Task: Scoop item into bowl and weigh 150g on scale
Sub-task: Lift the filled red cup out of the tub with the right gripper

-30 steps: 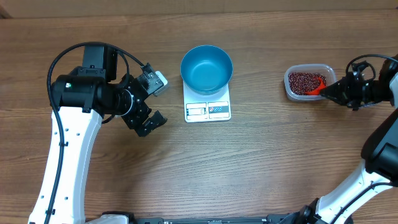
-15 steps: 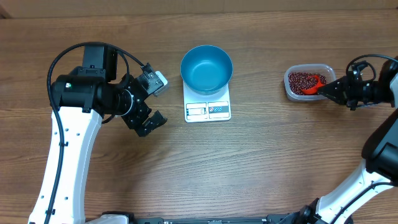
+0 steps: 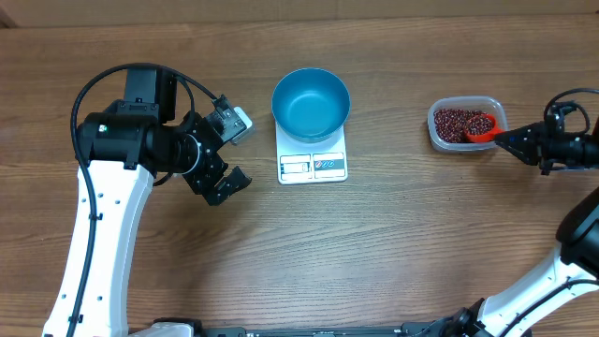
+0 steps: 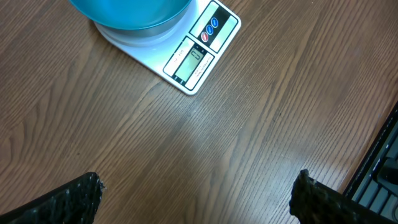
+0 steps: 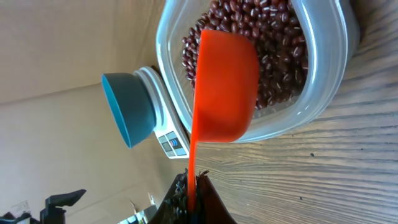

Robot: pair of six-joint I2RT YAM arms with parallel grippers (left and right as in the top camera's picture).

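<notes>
Overhead, the beans [image 3: 455, 121] lie as a dark red-brown heap inside a clear tub [image 3: 434, 131] that sits toward the right edge of the surface [image 3: 393, 243], in its far half. A red scoop [image 3: 480, 131] rests with its cup over the tub's near right corner. Its thin handle runs out to the right gripper [image 3: 501, 140], whose jaws are pinched tight on it. In the right wrist view the scoop shows only its smooth outer shell lying across the tub's rim above the beans. Overhead, it can be seen to carry beans, but whether it touches the heap cannot be told. The jaws there are a dark blur at the bottom edge, with the handle vanishing between them. Well apart to the left, near the middle of the surface and toward its far edge, the blue bowl [image 3: 311, 101] stands on the white scale [image 3: 312, 167]. The bowl looks empty from above and covers the scale's far part, so only the front strip with display and buttons shows. The display is too small to read overhead and faint in the left wrist view, where the bowl is cut off at the top edge. Left of the scale, the left gripper [image 4: 196, 210] hovers over bare wood with its jaws spread wide, holding and touching nothing. Only their dark tips enter the lower corners of the left wrist view.
</notes>
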